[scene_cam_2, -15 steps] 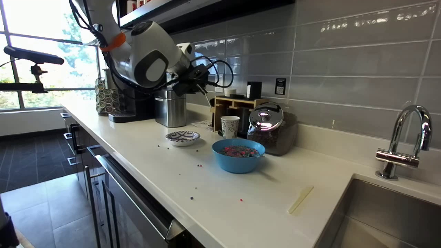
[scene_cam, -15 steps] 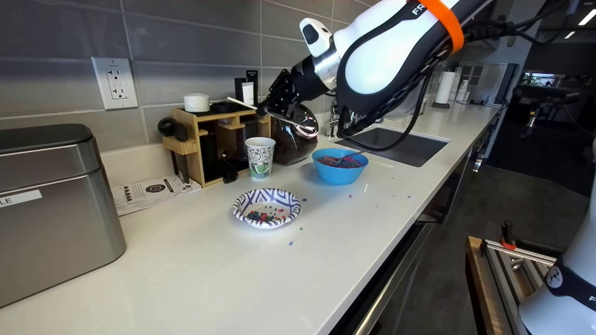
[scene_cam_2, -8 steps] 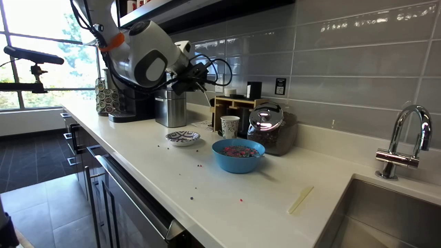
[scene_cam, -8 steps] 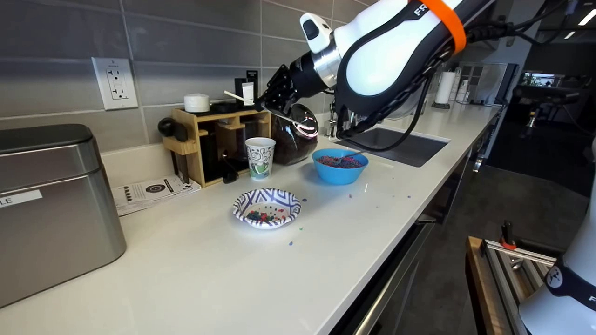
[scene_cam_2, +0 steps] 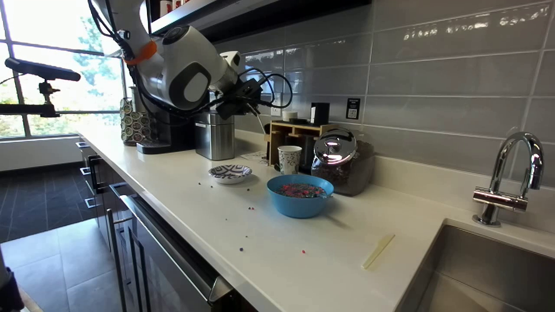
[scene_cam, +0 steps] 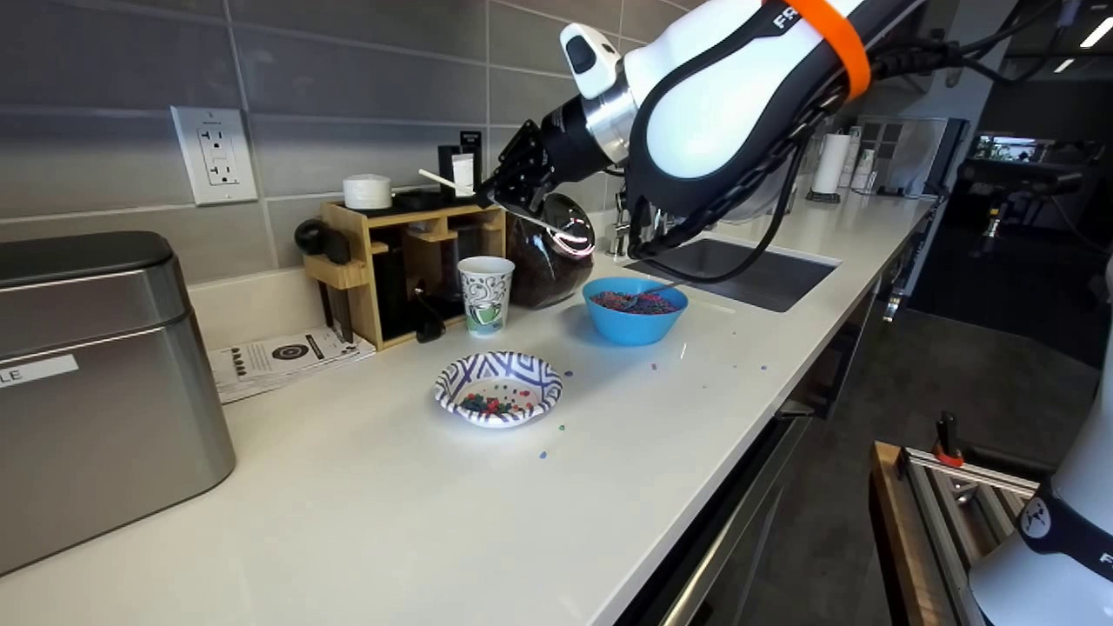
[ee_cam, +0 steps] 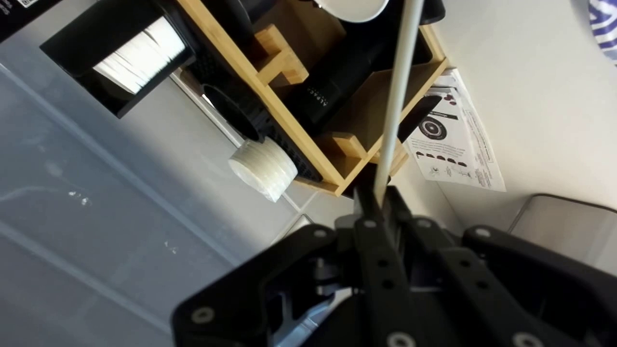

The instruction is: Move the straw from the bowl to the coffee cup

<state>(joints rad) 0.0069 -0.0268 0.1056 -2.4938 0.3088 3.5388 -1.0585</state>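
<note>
The straw (scene_cam: 445, 182) is pale, thin and straight. My gripper (ee_cam: 380, 196) is shut on it, and the straw runs up from the fingertips in the wrist view (ee_cam: 398, 91). In an exterior view the straw slants, with ends out on both sides of the gripper (scene_cam: 487, 196). It hangs in the air above the counter, level with the organizer's top. The coffee cup (scene_cam: 485, 300) stands upright below, in front of the organizer; it also shows in an exterior view (scene_cam_2: 289, 159). The patterned bowl (scene_cam: 500, 362) sits nearer, holding small coloured beads, with no straw in it.
A wooden organizer (scene_cam: 356, 252) with a white stack of round filters (ee_cam: 264, 166) stands against the wall. A dark jar (scene_cam: 543, 269) and a blue bowl of beads (scene_cam: 633, 323) stand beside the cup. A steel bin (scene_cam: 104, 382) and a sink (scene_cam_2: 477, 277) flank them.
Between one second and half a second ago, the gripper rose slightly and the straw's free end rose and shifted slightly left in an exterior view. Since then nothing visibly moved.
</note>
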